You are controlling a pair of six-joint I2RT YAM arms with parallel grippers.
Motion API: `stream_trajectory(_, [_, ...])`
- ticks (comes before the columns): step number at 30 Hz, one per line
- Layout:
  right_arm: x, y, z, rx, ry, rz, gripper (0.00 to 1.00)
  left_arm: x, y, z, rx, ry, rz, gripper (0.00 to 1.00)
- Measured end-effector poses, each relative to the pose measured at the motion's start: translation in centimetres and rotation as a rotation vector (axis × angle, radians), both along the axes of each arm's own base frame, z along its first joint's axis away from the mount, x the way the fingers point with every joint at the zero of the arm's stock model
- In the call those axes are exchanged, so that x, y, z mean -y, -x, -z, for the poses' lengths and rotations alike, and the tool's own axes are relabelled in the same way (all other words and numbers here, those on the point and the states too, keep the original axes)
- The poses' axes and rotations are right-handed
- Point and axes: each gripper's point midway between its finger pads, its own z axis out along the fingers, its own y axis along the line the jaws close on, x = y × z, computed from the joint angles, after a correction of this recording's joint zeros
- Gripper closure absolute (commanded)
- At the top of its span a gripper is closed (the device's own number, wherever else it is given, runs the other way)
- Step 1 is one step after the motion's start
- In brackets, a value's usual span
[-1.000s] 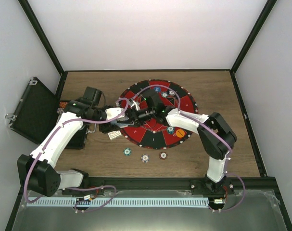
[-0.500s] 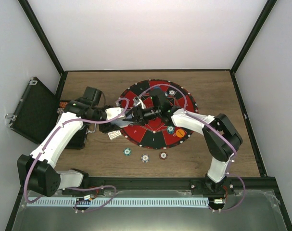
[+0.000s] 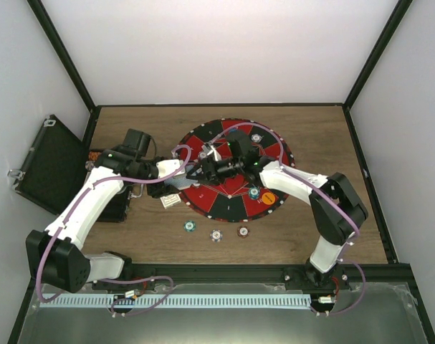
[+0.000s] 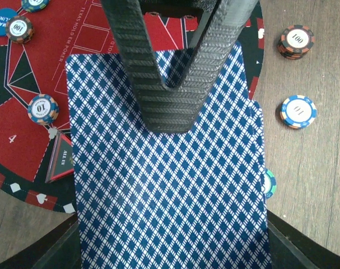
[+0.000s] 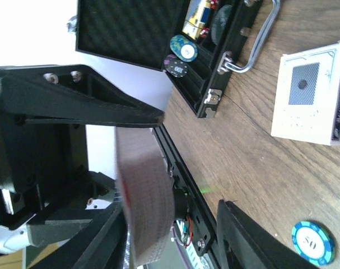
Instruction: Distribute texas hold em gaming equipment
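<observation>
Two sets of fingers now meet over the poker mat. Your left fingers stay clamped on the deck of cards, held above the mat's rim. Your right fingers have drawn back a little to the right and are narrowing, straddling what looks like the deck's edge, not yet gripping. Judgement: a card is about to be drawn off; dealing has barely begun.

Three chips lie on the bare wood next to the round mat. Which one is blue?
The middle chip, marked 10; its neighbours are a green chip and a dark red chip marked 100.
</observation>
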Motion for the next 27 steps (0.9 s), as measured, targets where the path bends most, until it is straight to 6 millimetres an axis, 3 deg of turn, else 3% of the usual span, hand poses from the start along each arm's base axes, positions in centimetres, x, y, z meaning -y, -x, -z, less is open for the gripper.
stream_trajectory(10, [0.3,-0.1,-0.4,0.019,0.023,0.011,0.83,-0.2,-0.2,0.3,-0.006,-0.010,-0.007,0.96])
stream_trajectory(19, [0.7,0.0,-0.7,0.031,0.035,0.023,0.98,-0.3,-0.3,0.7,-0.015,-0.021,-0.013,0.96])
stream_trajectory(27, [0.9,0.1,-0.9,0.030,0.042,0.027,0.99,-0.4,-0.2,0.9,-0.020,-0.023,-0.013,0.96])
